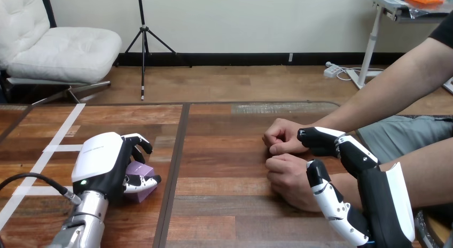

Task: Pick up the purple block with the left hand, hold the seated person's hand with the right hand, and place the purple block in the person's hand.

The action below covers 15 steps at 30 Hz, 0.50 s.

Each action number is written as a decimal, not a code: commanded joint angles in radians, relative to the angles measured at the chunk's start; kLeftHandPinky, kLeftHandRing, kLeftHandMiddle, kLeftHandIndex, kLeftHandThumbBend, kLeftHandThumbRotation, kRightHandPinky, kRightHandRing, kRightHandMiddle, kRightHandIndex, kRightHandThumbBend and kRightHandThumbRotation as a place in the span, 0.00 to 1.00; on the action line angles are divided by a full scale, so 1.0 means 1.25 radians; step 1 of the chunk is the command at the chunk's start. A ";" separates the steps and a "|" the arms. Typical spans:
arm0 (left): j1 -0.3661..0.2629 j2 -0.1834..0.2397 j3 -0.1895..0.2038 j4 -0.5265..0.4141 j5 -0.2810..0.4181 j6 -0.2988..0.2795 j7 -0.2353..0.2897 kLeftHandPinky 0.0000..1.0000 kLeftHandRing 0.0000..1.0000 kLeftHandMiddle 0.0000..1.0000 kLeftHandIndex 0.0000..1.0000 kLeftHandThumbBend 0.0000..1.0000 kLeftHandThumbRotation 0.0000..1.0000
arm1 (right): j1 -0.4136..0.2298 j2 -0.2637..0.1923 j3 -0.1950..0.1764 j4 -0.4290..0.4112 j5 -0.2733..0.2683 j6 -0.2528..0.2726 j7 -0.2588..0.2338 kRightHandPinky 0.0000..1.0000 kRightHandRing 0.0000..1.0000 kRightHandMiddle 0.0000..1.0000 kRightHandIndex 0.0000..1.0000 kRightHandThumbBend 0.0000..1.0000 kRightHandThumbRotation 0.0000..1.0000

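Note:
The purple block (140, 170) lies on the wooden table (224, 152) at the near left. My left hand (101, 162) covers it from the left, with its fingers (140, 142) curled over the top and its thumb (143, 182) against the front face. The block's underside appears to touch the table. Two hands of the person rest as loose fists at the centre right. My right hand (374, 189) is held open above the table, by the person's nearer hand (288, 176). The person's farther hand (282, 134) lies just beyond.
White tape strips (48, 152) cross the table's left part. A dark seam (179, 152) runs down the table between my two hands. The person's forearms come in from the right edge.

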 commanded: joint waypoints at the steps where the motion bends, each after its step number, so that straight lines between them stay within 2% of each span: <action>1: -0.027 -0.006 0.010 0.009 -0.013 -0.016 0.003 0.47 0.47 0.50 0.60 0.55 0.00 | -0.025 -0.010 -0.003 -0.045 -0.008 0.004 0.002 0.66 0.70 0.71 0.70 0.37 0.64; 15: -0.021 -0.007 0.010 0.013 -0.015 -0.031 0.016 0.47 0.49 0.52 0.60 0.55 0.00 | -0.022 -0.009 -0.003 -0.051 -0.009 0.013 0.002 0.66 0.70 0.70 0.69 0.37 0.64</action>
